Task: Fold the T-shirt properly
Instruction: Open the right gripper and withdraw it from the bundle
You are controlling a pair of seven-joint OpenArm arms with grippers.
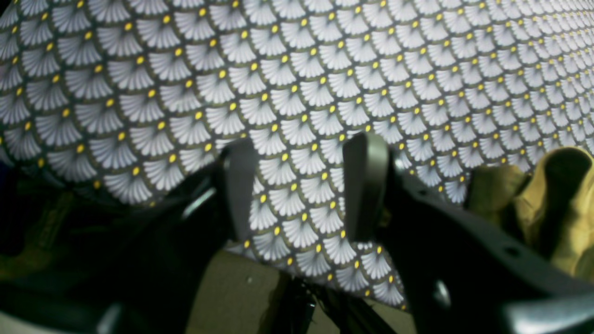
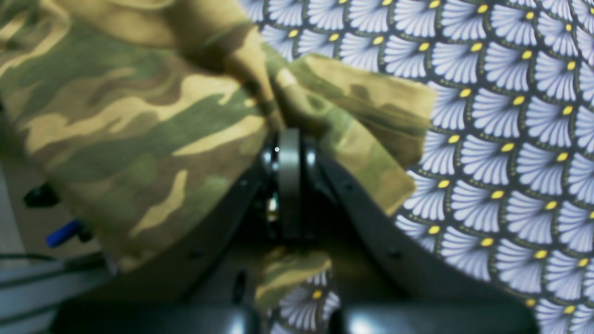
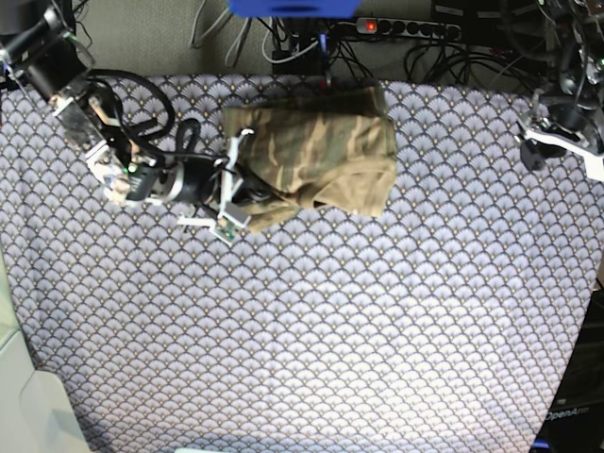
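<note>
Two grippers matter here: nearest, the right gripper [image 2: 290, 139] is clamped on a bunched fold at the T-shirt [image 3: 311, 156]'s near-left edge, so a pull could drag the bundle askew or slip off the thin pinch. Farther back, the T-shirt lies partly folded on the worktop [image 3: 377, 321]'s far middle, long axis running left-right. Farthest off, the left gripper [image 1: 301, 185] hovers wide and empty.

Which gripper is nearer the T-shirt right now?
Right. The right gripper is shut on the T-shirt at its near-left edge. The left gripper is open, off at the table's far right, apart from it.
</note>
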